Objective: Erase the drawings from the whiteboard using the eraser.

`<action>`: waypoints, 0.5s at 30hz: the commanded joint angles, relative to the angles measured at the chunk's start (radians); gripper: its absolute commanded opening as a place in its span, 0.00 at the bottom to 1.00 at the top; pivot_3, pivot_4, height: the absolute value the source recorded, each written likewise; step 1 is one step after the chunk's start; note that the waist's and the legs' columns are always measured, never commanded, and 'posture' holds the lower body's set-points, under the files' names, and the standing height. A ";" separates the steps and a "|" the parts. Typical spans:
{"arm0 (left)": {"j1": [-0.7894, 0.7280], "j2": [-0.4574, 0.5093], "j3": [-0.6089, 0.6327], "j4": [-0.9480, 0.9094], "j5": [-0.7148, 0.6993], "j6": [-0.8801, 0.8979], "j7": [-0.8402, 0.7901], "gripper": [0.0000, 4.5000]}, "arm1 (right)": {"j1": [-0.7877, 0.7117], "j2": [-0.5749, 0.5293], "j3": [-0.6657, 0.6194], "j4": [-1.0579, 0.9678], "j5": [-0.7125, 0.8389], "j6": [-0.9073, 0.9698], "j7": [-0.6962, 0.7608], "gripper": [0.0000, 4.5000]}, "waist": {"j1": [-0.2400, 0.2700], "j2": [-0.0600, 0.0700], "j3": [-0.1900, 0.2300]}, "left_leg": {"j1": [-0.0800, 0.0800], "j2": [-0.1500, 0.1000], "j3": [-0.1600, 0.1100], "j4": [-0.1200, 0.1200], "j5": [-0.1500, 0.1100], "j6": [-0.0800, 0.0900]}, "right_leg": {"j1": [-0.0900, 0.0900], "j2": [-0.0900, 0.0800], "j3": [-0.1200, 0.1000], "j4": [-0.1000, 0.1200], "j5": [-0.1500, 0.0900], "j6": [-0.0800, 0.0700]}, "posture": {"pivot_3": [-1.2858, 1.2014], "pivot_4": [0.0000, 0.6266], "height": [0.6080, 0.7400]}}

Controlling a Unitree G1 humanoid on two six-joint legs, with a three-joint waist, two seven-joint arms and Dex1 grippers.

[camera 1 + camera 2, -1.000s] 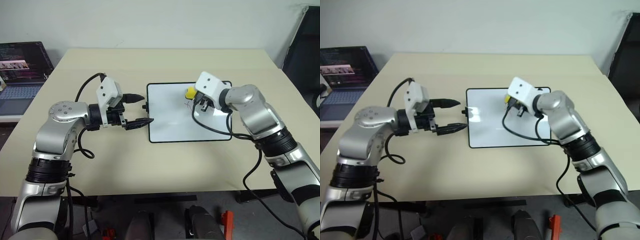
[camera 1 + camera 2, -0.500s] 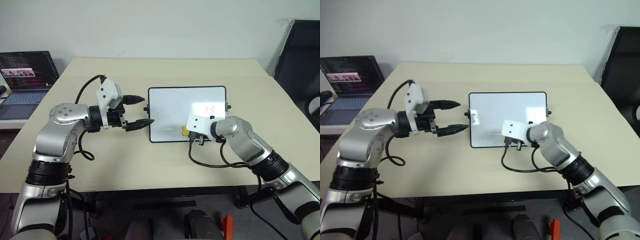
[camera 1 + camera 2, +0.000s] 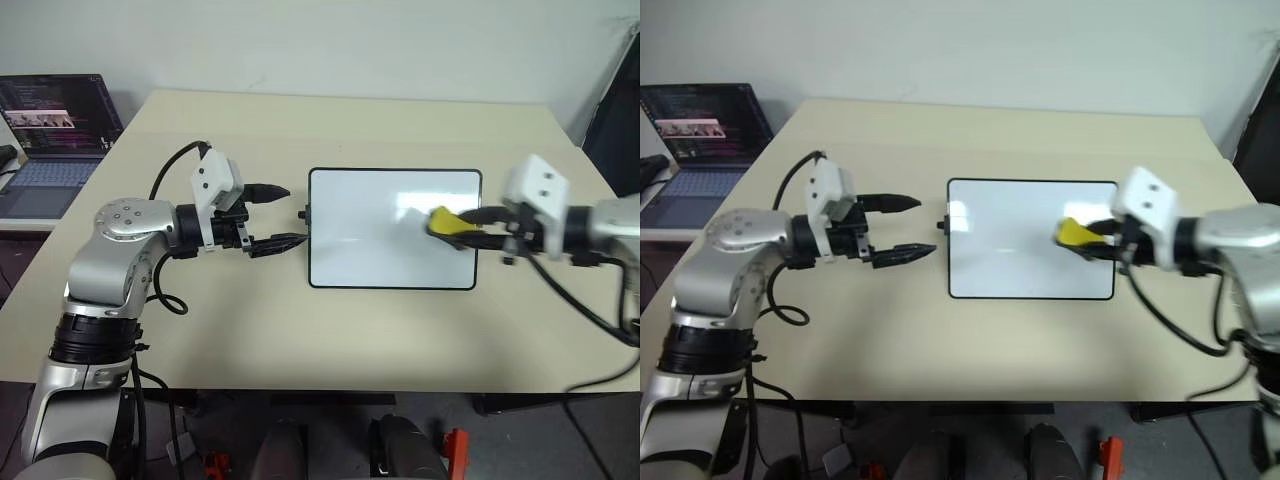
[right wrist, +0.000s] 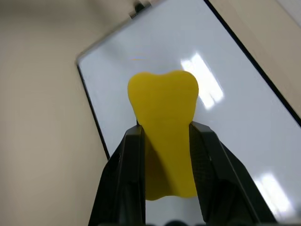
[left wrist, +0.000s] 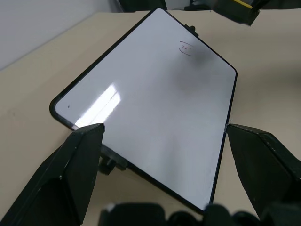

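Observation:
The whiteboard (image 3: 370, 250) lies flat in the middle of the table, with its dark frame and a side knob facing my left gripper. One small reddish drawing (image 5: 186, 48) shows near the board's far right part in the left wrist view. My right gripper (image 3: 465, 226) reaches in from the right, shut on the yellow eraser (image 3: 445, 221), which hangs over the board's right part. From the right wrist, the eraser (image 4: 163, 94) sticks out between the two fingers (image 4: 129, 165). My left gripper (image 3: 296, 214) is open just off the board's left edge, holding nothing.
A laptop (image 3: 50, 130) with its screen lit stands on a side table at the far left. A dark flat screen is at the far right. Bare tabletop (image 3: 300, 340) surrounds the board on all sides.
My right arm swung the eraser from the board's upper part, past its near edge, out to its right side. The left gripper stayed put. The camera view shifted.

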 commanded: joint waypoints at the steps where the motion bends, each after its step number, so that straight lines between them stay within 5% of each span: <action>1: -0.013 0.003 0.015 0.002 -0.008 -0.017 -0.013 1.00 | 0.066 -0.044 -0.161 0.042 0.036 -0.065 0.007 0.22 | -0.002 0.000 0.000 | 0.000 0.000 0.001 0.001 0.000 0.000 | 0.000 0.000 0.001 0.000 0.000 0.000 | 0.52 0.24 1.00; 6: -0.027 -0.002 0.023 0.004 -0.017 -0.019 -0.020 1.00 | 0.128 -0.066 -0.261 0.138 0.065 -0.145 0.002 0.22 | -0.015 0.001 0.002 | 0.009 0.000 0.005 0.001 0.000 0.000 | 0.005 0.002 0.005 0.003 0.000 0.001 | 0.52 0.24 1.00; 15: -0.031 0.009 0.047 -0.004 -0.027 -0.017 -0.018 1.00 | 0.127 -0.076 -0.230 0.205 0.082 -0.206 -0.020 0.22 | -0.024 0.002 0.002 | 0.010 0.001 0.005 0.001 0.001 0.000 | 0.006 0.003 0.007 0.006 0.000 0.001 | 0.52 0.24 1.00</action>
